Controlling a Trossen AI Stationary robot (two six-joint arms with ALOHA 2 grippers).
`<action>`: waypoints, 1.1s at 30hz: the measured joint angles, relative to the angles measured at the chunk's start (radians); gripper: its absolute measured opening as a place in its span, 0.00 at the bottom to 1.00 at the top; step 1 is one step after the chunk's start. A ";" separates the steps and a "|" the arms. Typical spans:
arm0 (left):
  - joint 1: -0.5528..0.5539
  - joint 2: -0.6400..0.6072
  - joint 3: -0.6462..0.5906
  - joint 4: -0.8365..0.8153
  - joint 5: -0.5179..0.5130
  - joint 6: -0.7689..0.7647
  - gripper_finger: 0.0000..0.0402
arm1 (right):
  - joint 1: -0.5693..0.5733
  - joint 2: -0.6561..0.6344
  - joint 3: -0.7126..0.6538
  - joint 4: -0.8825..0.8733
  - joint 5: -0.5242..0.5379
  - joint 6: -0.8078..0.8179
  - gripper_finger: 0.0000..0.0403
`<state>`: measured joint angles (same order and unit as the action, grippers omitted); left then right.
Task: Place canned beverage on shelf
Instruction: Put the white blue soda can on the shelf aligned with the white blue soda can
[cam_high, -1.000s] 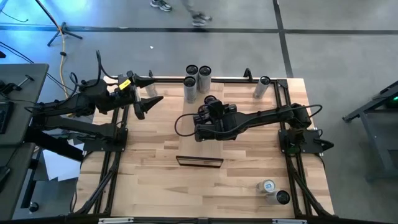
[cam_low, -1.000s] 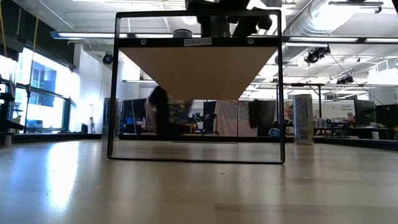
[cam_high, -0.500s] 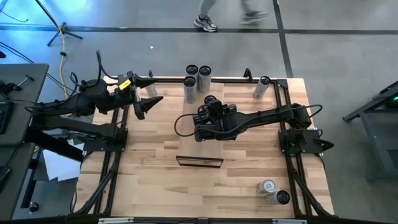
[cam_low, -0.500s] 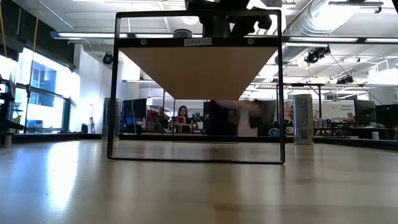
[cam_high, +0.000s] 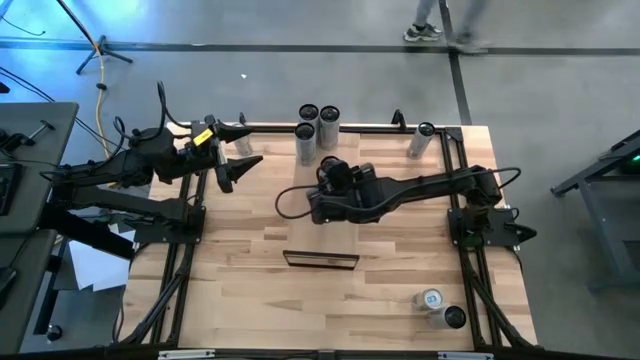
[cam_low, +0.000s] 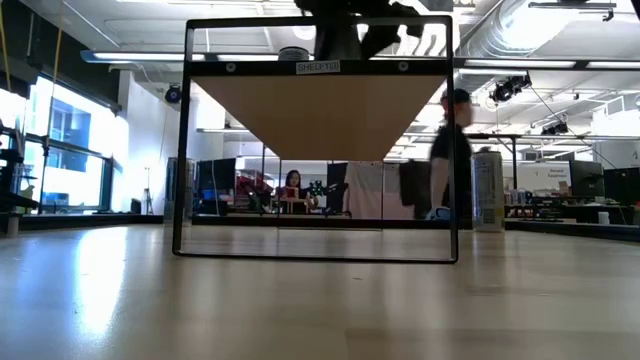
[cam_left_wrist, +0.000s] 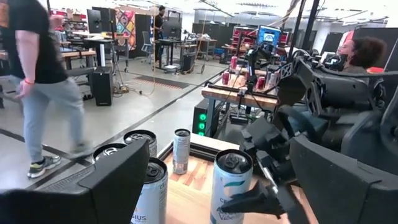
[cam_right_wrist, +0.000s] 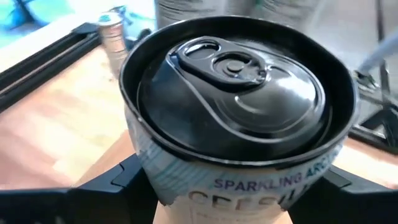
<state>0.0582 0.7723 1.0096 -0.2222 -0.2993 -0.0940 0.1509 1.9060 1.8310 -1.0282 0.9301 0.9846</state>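
Note:
A white canned beverage (cam_right_wrist: 239, 106) with a black top stands upright between the fingers of my right gripper (cam_right_wrist: 239, 186). The left wrist view shows the can (cam_left_wrist: 229, 180) too. In the high view my right gripper (cam_high: 318, 200) hides all but the top of the can. It reaches in from the right, above the middle of the table, just beyond the shelf's dark front frame (cam_high: 321, 260). In the low view the shelf's pale board (cam_low: 318, 110) sits at the top of a black frame, with dark parts of the gripper above it. My left gripper (cam_high: 235, 165) stands open at the far left, holding nothing. My right gripper pinches the can's white side wall (cam_right_wrist: 155, 180) between its two fingers (cam_right_wrist: 106, 183), one on each side, below the black rim. The fingers come slanting down from the table's near side. The can stays upright; its base is hidden, so I cannot tell what it rests on.
A group of cans (cam_high: 316, 125) stands at the table's far edge, and one more (cam_high: 421, 140) at the far right. Two cans (cam_high: 441, 308) are at the near right corner. Black rails (cam_high: 450, 160) frame the table. A person (cam_low: 452, 165) walks past beyond the far edge.
My right gripper has rolled and tipped a little about the can and stayed roughly where it was. A person beyond the far edge has walked toward the right.

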 joint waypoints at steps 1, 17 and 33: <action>0.000 0.000 0.000 0.000 0.000 0.000 0.89 | 0.000 0.000 0.008 0.008 -0.006 -0.030 0.64; 0.000 0.000 0.000 -0.002 0.001 -0.056 0.89 | -0.026 -0.058 0.005 0.040 -0.128 -0.362 0.64; 0.000 0.029 0.000 -0.009 0.005 -0.141 0.89 | -0.114 -0.560 -0.612 0.646 -0.368 -0.520 0.64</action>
<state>0.0578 0.8012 1.0092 -0.2314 -0.2943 -0.2348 0.0370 1.3459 1.2189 -0.3826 0.5619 0.4643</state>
